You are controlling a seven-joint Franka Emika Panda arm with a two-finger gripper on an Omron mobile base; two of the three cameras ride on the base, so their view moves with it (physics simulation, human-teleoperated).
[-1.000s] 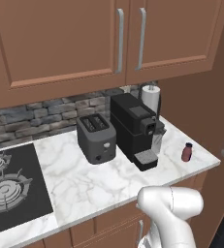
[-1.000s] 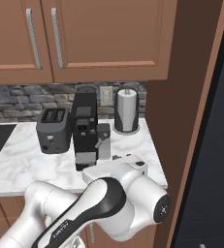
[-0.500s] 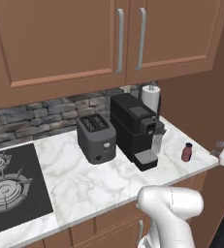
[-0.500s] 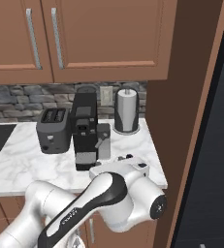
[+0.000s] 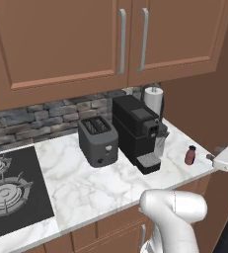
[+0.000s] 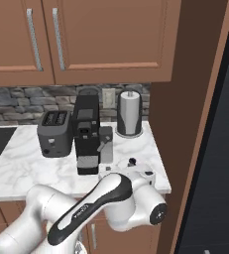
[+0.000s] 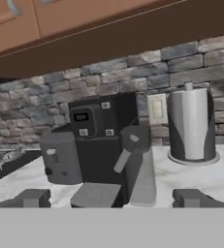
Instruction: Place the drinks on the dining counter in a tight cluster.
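A tiny reddish-brown bottle [image 5: 189,155], one of the drinks, stands upright near the right front corner of the marble counter [image 5: 81,183] that carries the stove and toaster. Its dark top [image 6: 132,161] peeks over my arm in the right base view. My white hand [image 5: 227,158] hovers at counter height just right of the bottle, apart from it. In the hand view my gripper [image 7: 112,198] is open, its fingertips [image 7: 32,197] far apart with nothing between them. The dining counter is out of view.
A black coffee machine [image 5: 137,131], a grey toaster [image 5: 98,141] and a paper towel roll [image 5: 154,101] stand on the counter, with a gas stove [image 5: 7,185] at its left. A brown wall panel [image 6: 195,99] bounds the right end. Cabinets [image 5: 110,39] hang overhead.
My white hand has come further into the right edge of the left base view, nearer the small bottle. The arm has swung a little in the right base view. The bottle has not moved.
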